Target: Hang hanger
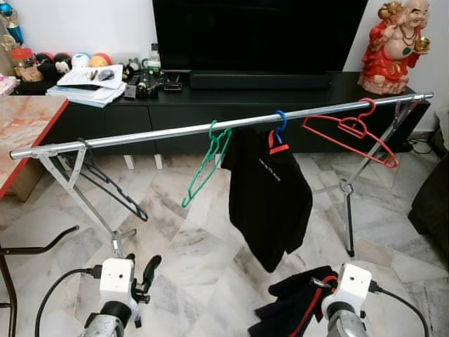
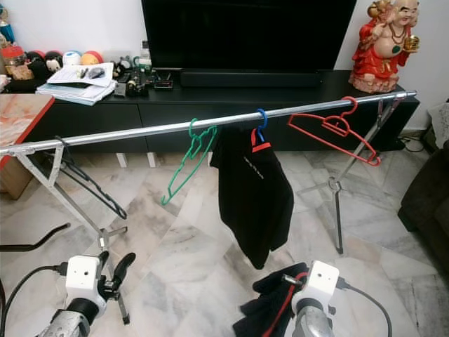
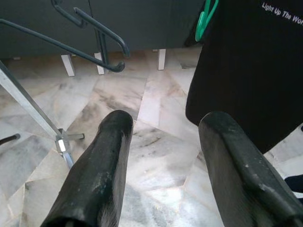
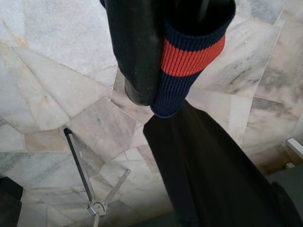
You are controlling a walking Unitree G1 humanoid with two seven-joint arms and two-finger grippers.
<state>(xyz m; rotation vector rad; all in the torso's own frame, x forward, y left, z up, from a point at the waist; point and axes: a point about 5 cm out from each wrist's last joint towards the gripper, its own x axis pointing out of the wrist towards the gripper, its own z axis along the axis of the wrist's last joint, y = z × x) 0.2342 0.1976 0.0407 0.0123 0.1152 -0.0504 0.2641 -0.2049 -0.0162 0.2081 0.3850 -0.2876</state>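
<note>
The blue hanger [image 1: 280,125] is hooked on the silver rail [image 1: 168,133] near its middle and carries a black shirt [image 1: 270,196] with a red and blue collar trim; the shirt hangs free above the marble floor [image 1: 203,246]. Just to its left on the rail, a green hanger [image 1: 208,163] hangs empty and tilted. Farther right a red hanger [image 1: 351,130] hangs empty near the rail's end. A dark grey hanger [image 1: 105,184] hangs at the rail's left end, beside the folding leg [image 1: 77,196] of the rack.

The right gripper [image 4: 156,71] is low in front of the rack. Its fingers [image 4: 135,52] are pinched on a dark garment with a navy and red striped cuff [image 4: 187,59]; the cloth drapes down from the jaws toward the floor.

The left gripper [image 3: 163,156] is low at the left, pointing toward the floor below the rail. Its jaws are spread wide, holding nothing and touching nothing.

Behind the rack stands a black TV console [image 1: 245,98] with a television [image 1: 259,31], a stack of papers [image 1: 88,88] and a red figurine [image 1: 396,45].
</note>
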